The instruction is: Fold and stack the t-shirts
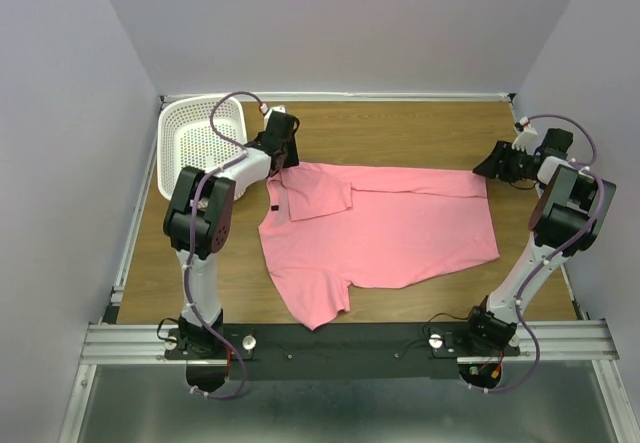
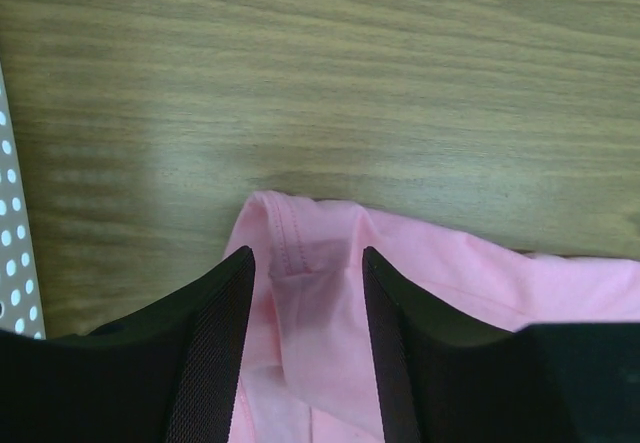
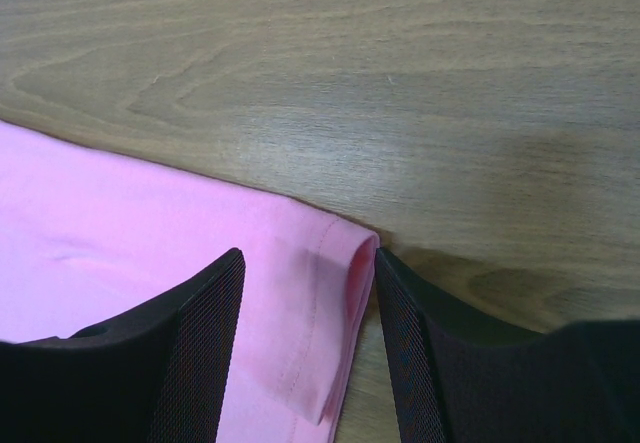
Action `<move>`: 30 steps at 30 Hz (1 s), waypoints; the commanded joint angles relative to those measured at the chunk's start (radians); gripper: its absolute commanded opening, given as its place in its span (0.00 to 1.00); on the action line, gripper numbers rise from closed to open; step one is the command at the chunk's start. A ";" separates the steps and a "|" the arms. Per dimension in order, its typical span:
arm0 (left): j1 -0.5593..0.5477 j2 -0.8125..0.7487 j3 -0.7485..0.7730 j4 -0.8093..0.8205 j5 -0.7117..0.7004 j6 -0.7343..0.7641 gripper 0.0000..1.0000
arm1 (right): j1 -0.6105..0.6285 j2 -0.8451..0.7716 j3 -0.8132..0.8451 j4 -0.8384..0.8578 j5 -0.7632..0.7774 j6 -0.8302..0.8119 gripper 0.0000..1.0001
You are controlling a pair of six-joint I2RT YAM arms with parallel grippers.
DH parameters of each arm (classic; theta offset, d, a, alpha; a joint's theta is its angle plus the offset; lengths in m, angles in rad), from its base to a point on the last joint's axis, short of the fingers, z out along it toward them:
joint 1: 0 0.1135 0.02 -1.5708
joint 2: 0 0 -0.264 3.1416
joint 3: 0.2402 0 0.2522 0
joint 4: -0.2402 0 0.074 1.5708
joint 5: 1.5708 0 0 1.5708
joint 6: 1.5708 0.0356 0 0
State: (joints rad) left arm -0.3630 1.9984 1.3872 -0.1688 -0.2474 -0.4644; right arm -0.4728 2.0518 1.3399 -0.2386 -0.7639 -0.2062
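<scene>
A salmon-pink t-shirt [image 1: 400, 228] lies spread on the wooden table, its collar end to the left with a dark label [image 1: 272, 209] showing, and one sleeve sticking out toward the front. My left gripper [image 1: 283, 155] is open at the shirt's far left corner. In the left wrist view its jaws [image 2: 306, 258] straddle a hemmed fold of pink cloth [image 2: 450, 273]. My right gripper [image 1: 492, 166] is open at the shirt's far right corner. In the right wrist view its jaws [image 3: 308, 258] straddle the doubled hem corner [image 3: 120, 203].
A white perforated plastic basket [image 1: 200, 143] stands at the back left, right beside my left arm; its edge shows in the left wrist view [image 2: 12, 253]. Walls close in the table on three sides. Bare wood [image 1: 400, 128] lies behind the shirt.
</scene>
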 commanded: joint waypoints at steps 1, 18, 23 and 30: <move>0.006 0.042 0.038 -0.037 -0.055 -0.014 0.54 | 0.002 0.015 0.019 -0.019 0.028 0.001 0.63; 0.047 0.076 0.104 -0.014 0.002 0.009 0.04 | 0.000 0.008 0.076 -0.019 0.052 0.060 0.64; 0.064 0.088 0.099 0.002 0.019 0.018 0.04 | 0.002 0.065 0.108 -0.019 0.046 0.105 0.64; 0.068 0.109 0.115 0.008 0.051 0.027 0.04 | 0.023 0.130 0.107 -0.027 0.008 0.120 0.63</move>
State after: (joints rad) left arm -0.3008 2.0830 1.4666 -0.1814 -0.2226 -0.4492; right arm -0.4679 2.1361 1.4353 -0.2405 -0.7414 -0.1024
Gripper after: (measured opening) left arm 0.054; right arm 0.630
